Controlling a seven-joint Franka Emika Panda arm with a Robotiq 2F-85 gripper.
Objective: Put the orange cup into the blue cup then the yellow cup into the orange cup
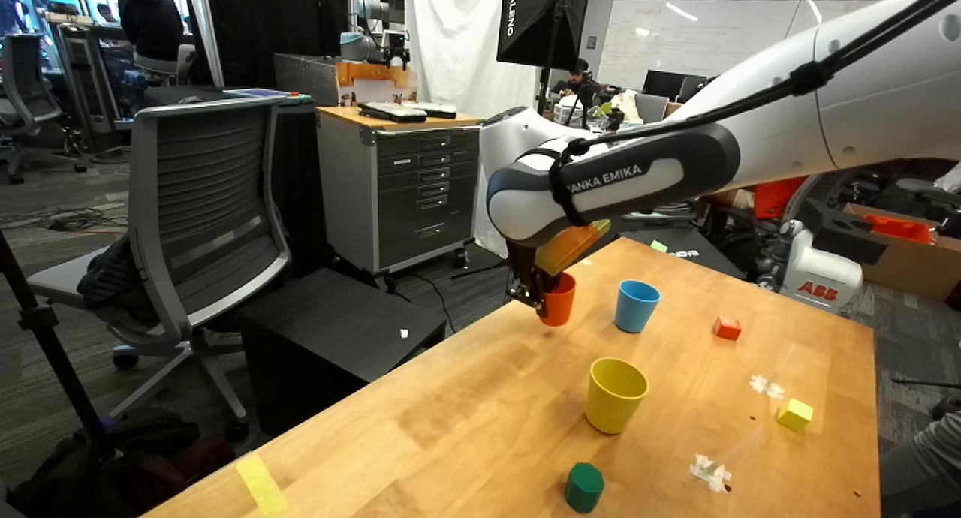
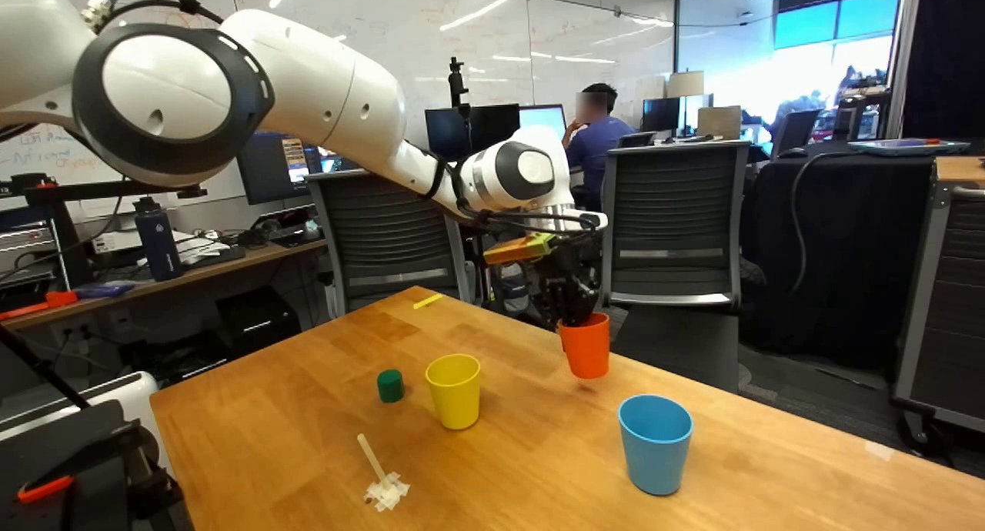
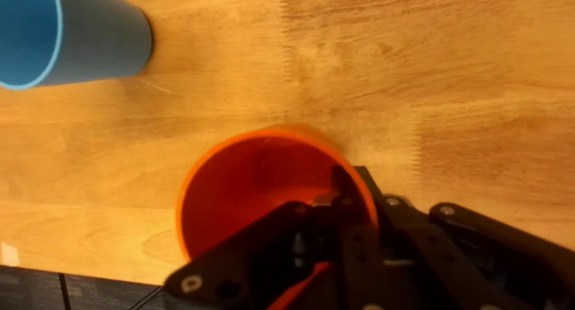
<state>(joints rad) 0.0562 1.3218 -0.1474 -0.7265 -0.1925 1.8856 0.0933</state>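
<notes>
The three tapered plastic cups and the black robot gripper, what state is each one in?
Orange tapered plastic cup: mouth up, gripped by its wall, apparently just off the wooden table.
Blue tapered plastic cup: upright, open, nothing visible inside.
Yellow tapered plastic cup: upright, open, nothing visible inside.
Black robot gripper: closed on the orange cup's wall.

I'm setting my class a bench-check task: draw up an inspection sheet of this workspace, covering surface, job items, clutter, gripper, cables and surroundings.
Surface: wooden table, with yellow tape and white tape patches.
Job's things: blue cup and yellow cup upright, apart; orange cup gripped, seemingly just off the table.
Clutter: green cylinder, red block, yellow block.
Gripper: jaws shut on the orange cup's wall, one inside, one outside.
Cables: black cables strapped along the arm; cords on the floor.
Surroundings: office chairs, drawer cabinet, seated person.
</notes>
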